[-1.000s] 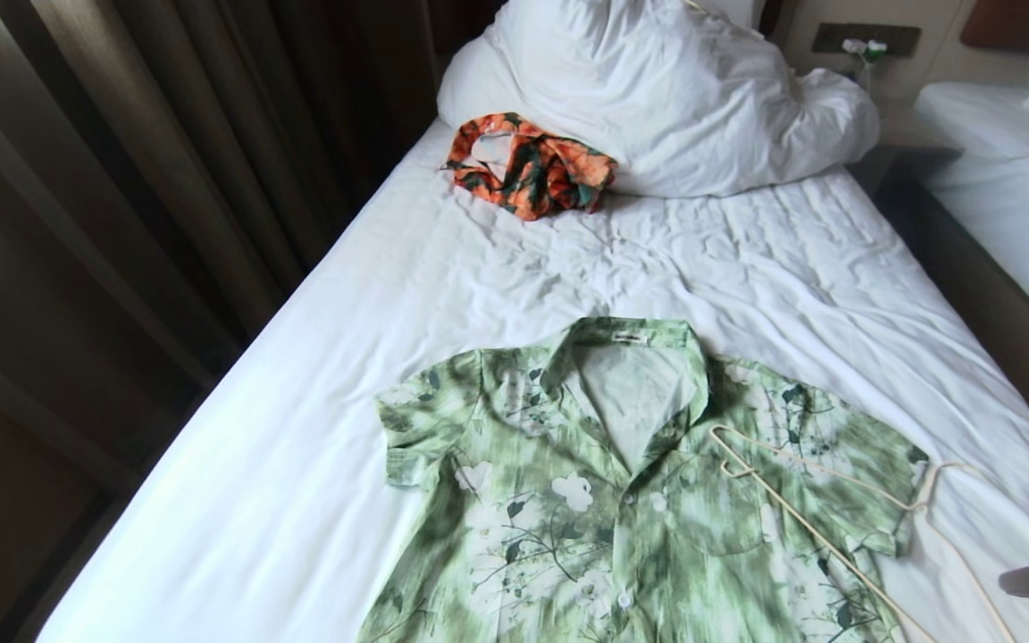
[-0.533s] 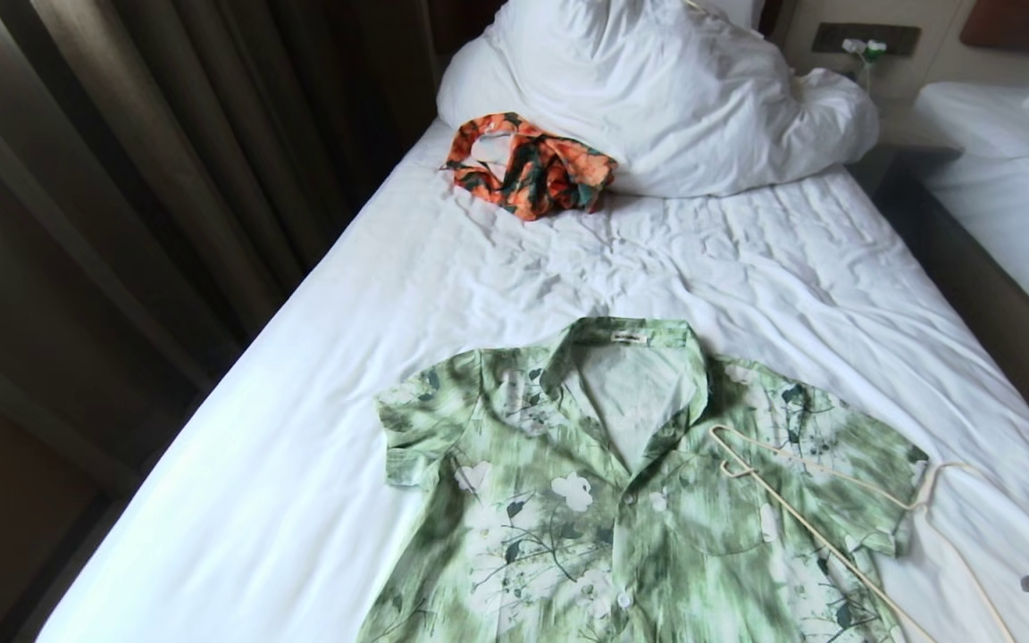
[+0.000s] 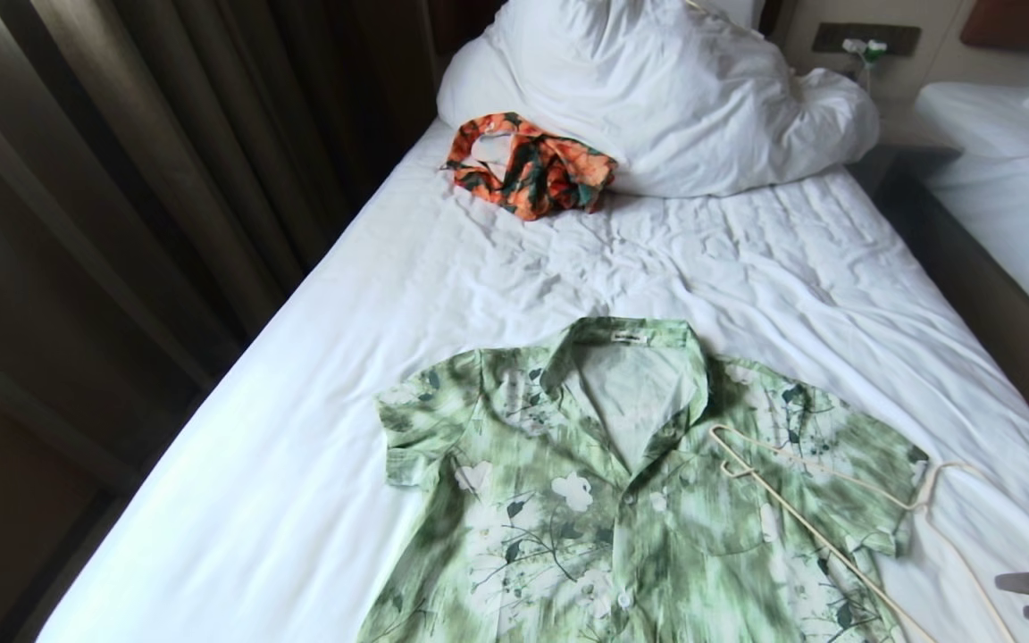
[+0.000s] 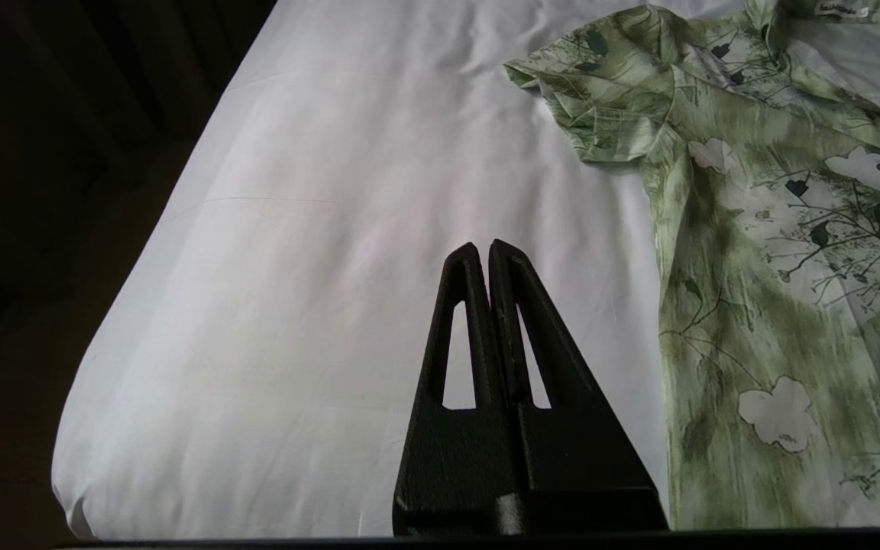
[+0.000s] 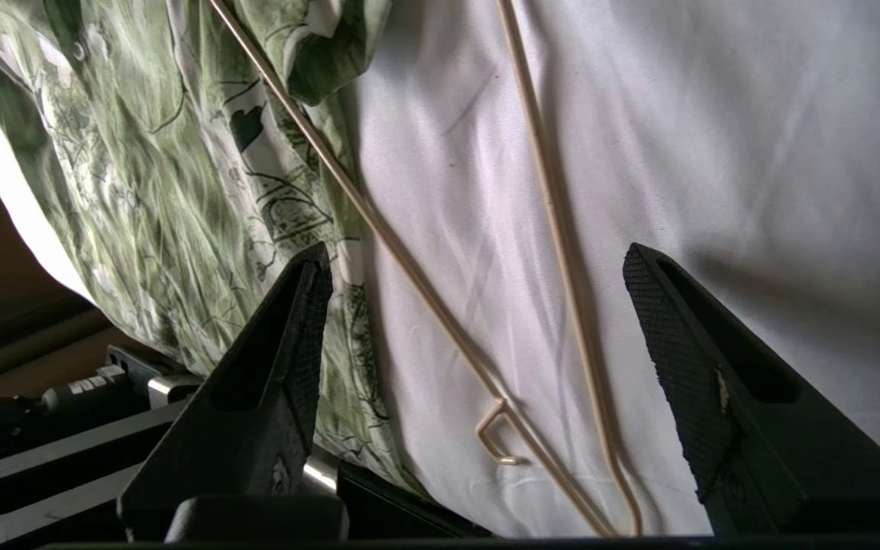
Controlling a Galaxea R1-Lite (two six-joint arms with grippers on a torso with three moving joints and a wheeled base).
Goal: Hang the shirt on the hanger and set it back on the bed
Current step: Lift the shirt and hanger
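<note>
The light green floral shirt (image 3: 622, 500) lies flat, collar open, on the bed (image 3: 345, 429) near its foot. The cream wire hanger (image 3: 925, 487) rests across the shirt's right shoulder and sleeve, its hook end on the white sheet. Only the tips of my right gripper (image 3: 1012, 597) show at the lower right edge of the head view, beside the hanger. In the right wrist view that gripper (image 5: 477, 256) is open just above the sheet, with the two wires of the hanger (image 5: 559, 229) running between its fingers, untouched. My left gripper (image 4: 483, 248) hovers shut and empty over bare sheet, left of the shirt (image 4: 776, 229).
A crumpled orange-and-dark-green garment (image 3: 528, 165) lies against the bulky white duvet (image 3: 657, 98) at the head. Dark curtains (image 3: 121, 179) run along the bed's left side. A second white bed (image 3: 1015, 179) stands at the right across a narrow dark gap.
My right gripper has dropped lower at the right edge of the head view, turned, and gone from shut to open. Shirt, hanger and left gripper have not moved.
</note>
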